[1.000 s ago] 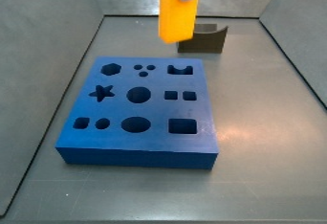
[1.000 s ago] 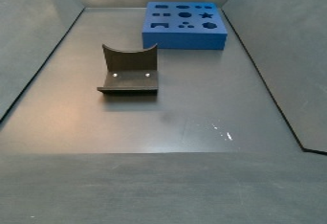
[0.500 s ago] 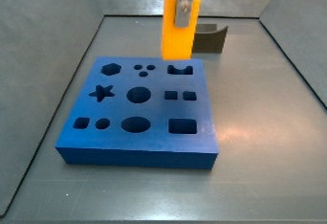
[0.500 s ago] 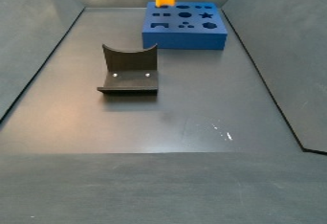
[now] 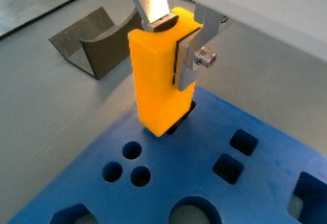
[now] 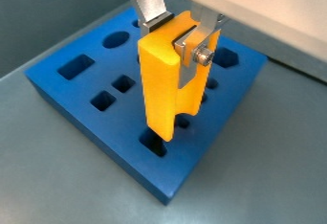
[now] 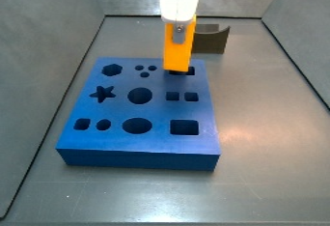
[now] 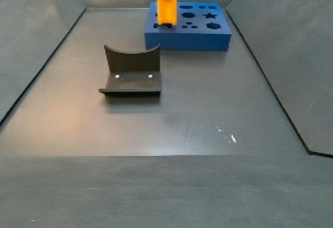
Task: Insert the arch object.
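Above the blue board (image 6: 90,99), the fingers (image 5: 194,57) clamp the upright arch object (image 5: 160,79), its foot at a hole

I see the grey floor (image 8: 169,164) carrying the blue board (image 8: 196,39) at the far end & the dark fixture (image 8: 130,73) nearer, well apart; gripper (image 7: 179,15) is over the board.

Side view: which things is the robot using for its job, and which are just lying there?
Used for the job:
- bright orange-yellow elongated plastic block, upright, lower end at a hole
- blue board with shaped holes
- gripper, fingers clamping the block

Just lying there:
- dark olive-grey block with curved notch, on the floor
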Controlling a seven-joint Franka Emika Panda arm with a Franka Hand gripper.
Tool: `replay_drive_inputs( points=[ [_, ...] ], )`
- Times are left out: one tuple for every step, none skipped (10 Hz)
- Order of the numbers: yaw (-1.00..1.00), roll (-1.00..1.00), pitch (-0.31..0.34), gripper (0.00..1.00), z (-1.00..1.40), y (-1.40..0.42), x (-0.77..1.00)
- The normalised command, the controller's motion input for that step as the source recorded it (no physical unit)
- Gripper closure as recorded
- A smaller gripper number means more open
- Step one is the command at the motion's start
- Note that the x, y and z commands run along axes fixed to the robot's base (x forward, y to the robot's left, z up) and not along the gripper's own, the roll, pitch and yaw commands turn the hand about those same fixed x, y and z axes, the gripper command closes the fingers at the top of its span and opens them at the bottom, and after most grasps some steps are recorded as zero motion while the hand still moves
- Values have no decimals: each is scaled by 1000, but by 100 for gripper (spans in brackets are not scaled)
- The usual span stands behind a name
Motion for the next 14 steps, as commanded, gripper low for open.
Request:
replay_drive_inputs(
  points=[
    [0, -21, 0, 100, 0, 0, 0],
    [0, -11, -31, 100, -34, 0, 26],
    [86, 0, -24, 100, -169, 0, 134],
    [166, 0, -6, 100, -149, 0, 114],
    [149, 0, 0, 100, -143, -9, 211],
    [91, 0, 0, 100, -163, -26, 294],
    [89, 0, 0, 100, -169, -29, 231],
    [80, 0, 0, 100, -177, -14, 243],
    [57, 0, -3, 100, -200, 0, 166],
    [29, 0, -51, 100, -271, 0, 0],
    [49, 16, -136, 100, -360, 0, -6],
    [46, 39, -187, 100, -431, 0, -31],
    [43, 46, -220, 100, -469, 0, -34],
    [37, 39, -226, 100, -463, 0, -14]
  ],
)
